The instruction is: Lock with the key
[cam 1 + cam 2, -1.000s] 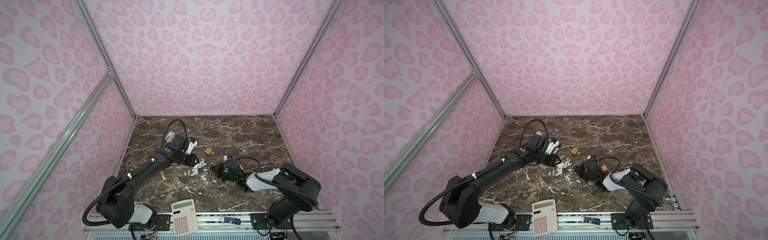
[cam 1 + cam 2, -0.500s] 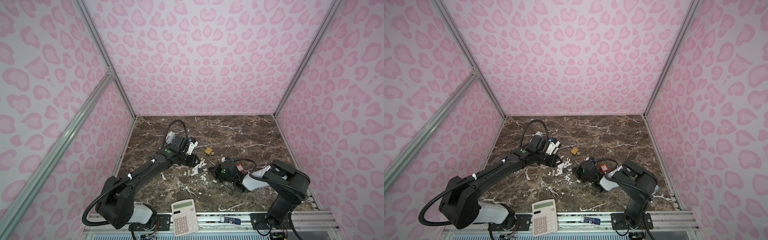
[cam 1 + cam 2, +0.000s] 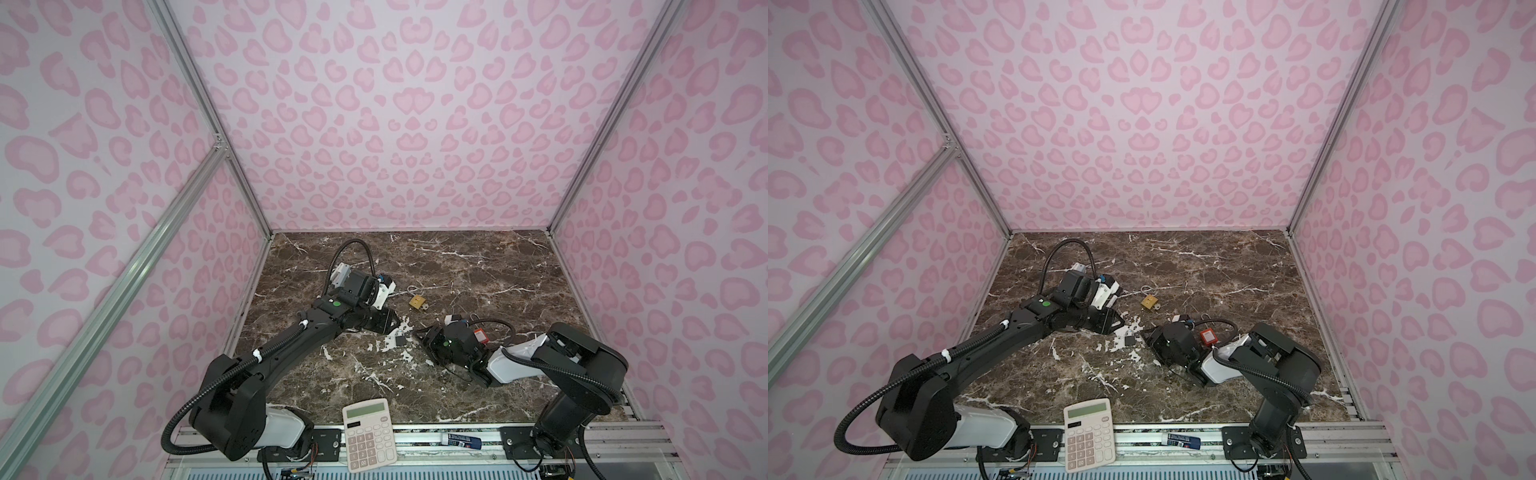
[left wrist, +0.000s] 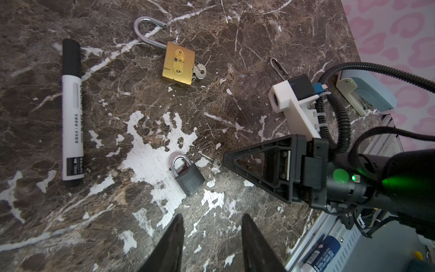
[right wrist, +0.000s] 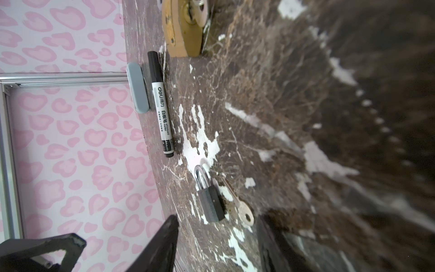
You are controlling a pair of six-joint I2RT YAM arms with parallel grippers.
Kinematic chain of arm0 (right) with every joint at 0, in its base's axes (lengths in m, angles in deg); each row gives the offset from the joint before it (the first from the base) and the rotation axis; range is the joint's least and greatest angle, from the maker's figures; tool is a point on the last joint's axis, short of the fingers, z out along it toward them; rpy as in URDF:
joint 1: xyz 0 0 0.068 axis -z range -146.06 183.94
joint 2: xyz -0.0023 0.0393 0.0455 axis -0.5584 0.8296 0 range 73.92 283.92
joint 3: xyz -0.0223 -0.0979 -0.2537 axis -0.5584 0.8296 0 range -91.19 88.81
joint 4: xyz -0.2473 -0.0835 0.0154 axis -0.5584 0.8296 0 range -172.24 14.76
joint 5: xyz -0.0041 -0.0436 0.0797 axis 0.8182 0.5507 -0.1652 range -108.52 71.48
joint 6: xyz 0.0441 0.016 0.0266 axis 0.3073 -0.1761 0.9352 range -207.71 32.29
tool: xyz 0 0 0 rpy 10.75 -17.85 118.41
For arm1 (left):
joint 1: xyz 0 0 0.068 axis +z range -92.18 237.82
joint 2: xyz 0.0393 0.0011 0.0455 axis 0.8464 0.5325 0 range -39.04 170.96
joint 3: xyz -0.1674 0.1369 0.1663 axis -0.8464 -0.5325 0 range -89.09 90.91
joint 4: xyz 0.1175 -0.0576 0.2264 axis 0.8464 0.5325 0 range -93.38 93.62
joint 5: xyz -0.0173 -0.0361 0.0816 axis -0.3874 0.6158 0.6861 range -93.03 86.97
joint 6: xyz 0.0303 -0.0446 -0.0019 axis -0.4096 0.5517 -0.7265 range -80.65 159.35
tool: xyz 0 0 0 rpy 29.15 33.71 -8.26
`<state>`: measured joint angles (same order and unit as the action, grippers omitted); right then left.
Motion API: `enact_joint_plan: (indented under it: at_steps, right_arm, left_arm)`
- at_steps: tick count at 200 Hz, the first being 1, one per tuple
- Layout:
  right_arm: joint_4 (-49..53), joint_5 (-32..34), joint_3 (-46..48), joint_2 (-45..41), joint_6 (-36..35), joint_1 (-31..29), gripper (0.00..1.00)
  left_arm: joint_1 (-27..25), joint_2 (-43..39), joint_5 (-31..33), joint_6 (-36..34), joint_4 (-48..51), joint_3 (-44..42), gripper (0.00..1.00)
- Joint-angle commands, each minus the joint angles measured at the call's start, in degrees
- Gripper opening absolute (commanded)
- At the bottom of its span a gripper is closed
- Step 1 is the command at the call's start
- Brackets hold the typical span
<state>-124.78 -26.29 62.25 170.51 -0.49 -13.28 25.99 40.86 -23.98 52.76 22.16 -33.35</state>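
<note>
We find the black padlock [image 4: 189,175] flat on the marble table [image 4: 259,35], shackle seated. The small key [image 4: 213,160] lies loose just beside it; whether they touch we cannot tell. The right gripper [image 5: 216,221] has opened near the padlock since a second ago, fingers spread, empty. The left gripper [image 4: 211,216] is unmoved near the padlock, fingers apart, empty.

Brass padlock [image 5: 183,30] half out of the right wrist view, nearby tabletop [image 5: 376,106] blurry.

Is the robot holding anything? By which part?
Nothing is held. Both the left gripper and right gripper are open; the key lies loose beside the black padlock.
</note>
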Motion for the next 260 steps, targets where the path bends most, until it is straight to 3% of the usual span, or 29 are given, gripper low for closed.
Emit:
enact_joint_plan:
  at_steps: [1,122,179,214,260]
  right_arm:
    - [0.39,0.93,0.17,0.60,0.06,-0.06,0.58]
    - [-4.75,-3.10,-1.32,4.44,0.78,-0.06,0.55]
    - [-3.73,-1.95,-0.33,1.40,-0.41,0.45,0.55]
    - [11.16,-3.49,-4.94,-5.44,-12.35,3.78,0.56]
    - [41.25,-5.76,-20.69,-7.60,-40.17,9.43,0.58]
  left_arm:
    - [0.11,-0.80,0.38,-0.31,0.02,-0.11,0.43]
    - [0.11,-0.77,0.56,-0.37,0.45,-0.03,0.43]
    - [0.11,-0.71,0.74,-0.11,0.44,0.50,0.43]
    - [0.19,-0.76,0.25,1.04,-0.63,0.75,0.43]
    - [0.20,-0.28,-0.57,1.96,-1.32,1.10,0.43]
